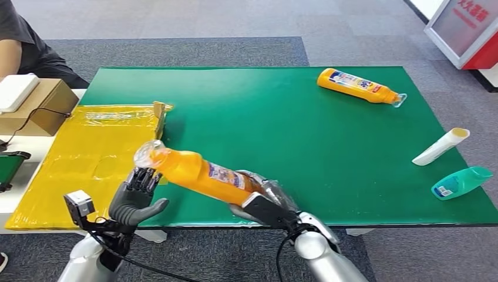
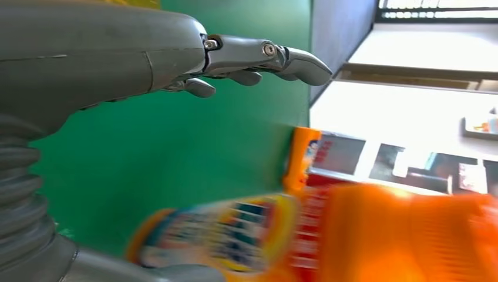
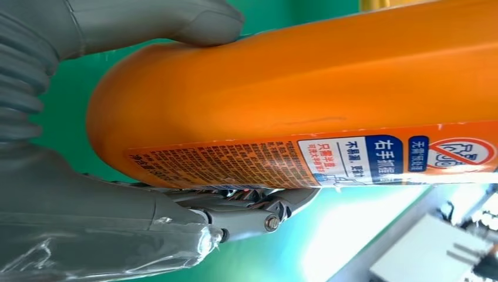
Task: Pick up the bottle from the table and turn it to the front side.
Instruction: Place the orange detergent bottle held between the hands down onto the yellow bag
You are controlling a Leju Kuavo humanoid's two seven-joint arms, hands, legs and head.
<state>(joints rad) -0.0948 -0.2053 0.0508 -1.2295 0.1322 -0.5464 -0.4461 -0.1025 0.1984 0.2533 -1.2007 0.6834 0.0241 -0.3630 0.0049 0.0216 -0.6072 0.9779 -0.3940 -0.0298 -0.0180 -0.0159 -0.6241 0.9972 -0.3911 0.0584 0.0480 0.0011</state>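
The orange bottle (image 1: 197, 172) carries a printed label; in the right wrist view (image 3: 329, 111) I can read white Chinese characters on a blue patch, "右手" among them, beside a red prohibition circle and a block of fine print too small to make out. The left wrist view shows the front label as a blur of blue, yellow and white, unreadable.

The right hand (image 1: 265, 200) grips the bottle at its base end, thumb over one side and fingers under the other, and holds it tilted above the near edge of the green table (image 1: 282, 117), clear cap pointing up and to the left. The left hand (image 1: 136, 194) sits just below the cap end with its fingers spread wide and holding nothing; from the head view I cannot tell whether the fingertips touch the bottle. The left wrist view shows its fingers (image 2: 264, 56) straight and apart from the bottle.

A second orange bottle (image 1: 358, 86) lies on its side at the far right of the table, its label too small to read. A white tube (image 1: 440, 146) and a teal bottle (image 1: 461, 182) stand near the right edge. A flat yellow package (image 1: 88, 158) lies on the left end of the table, with a cardboard box (image 1: 41, 106) beyond it, and a person's arm (image 1: 9, 56) at far left.
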